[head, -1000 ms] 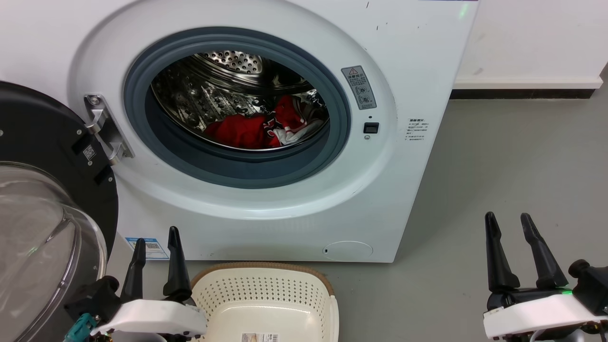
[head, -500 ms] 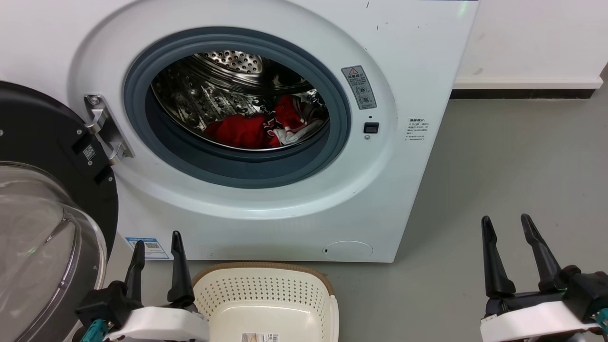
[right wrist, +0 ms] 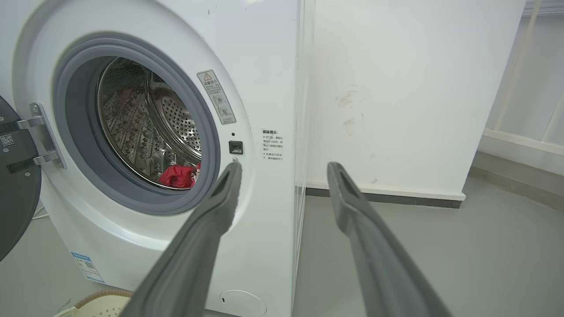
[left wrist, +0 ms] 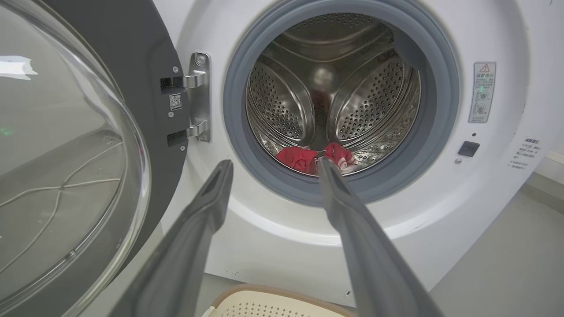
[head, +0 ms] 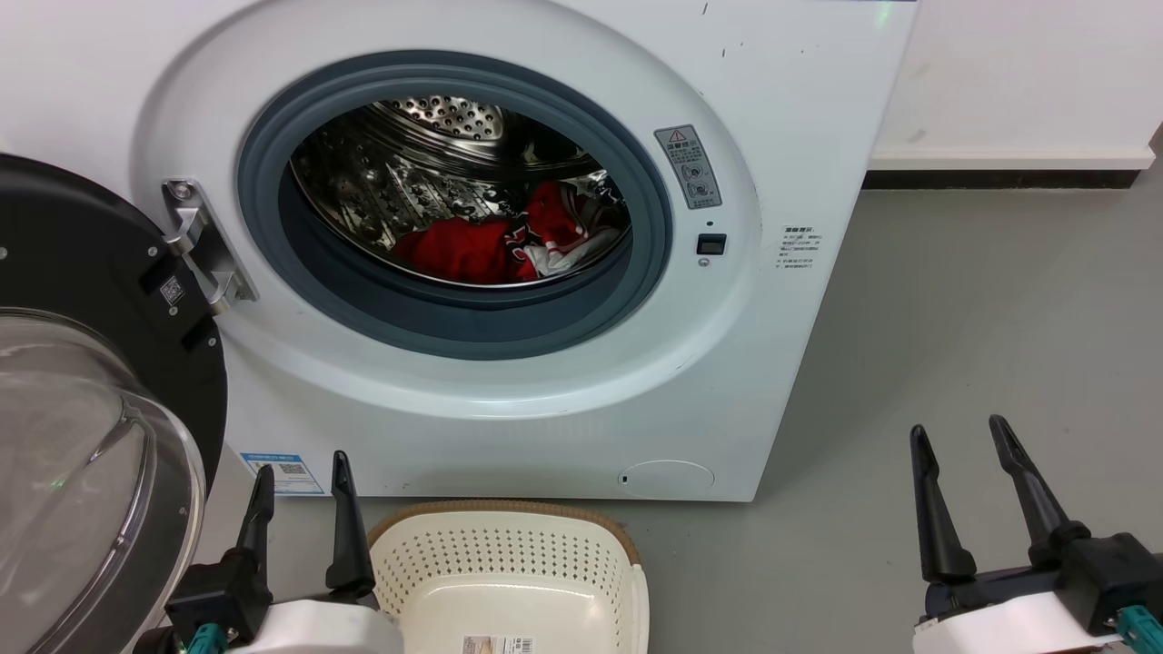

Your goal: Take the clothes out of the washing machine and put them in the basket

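Head view: the clothes are sitting low in the washing machine drum, and the basket is waiting empty under the porthole. The left gripper and right gripper are both hanging spread open, gripping nothing. The fabric is probably snagging on the grey seal on the way out, or dropping beside the basket.

Left wrist view: it's showing two red garments.

Right wrist view: one basket and one open door are showing.
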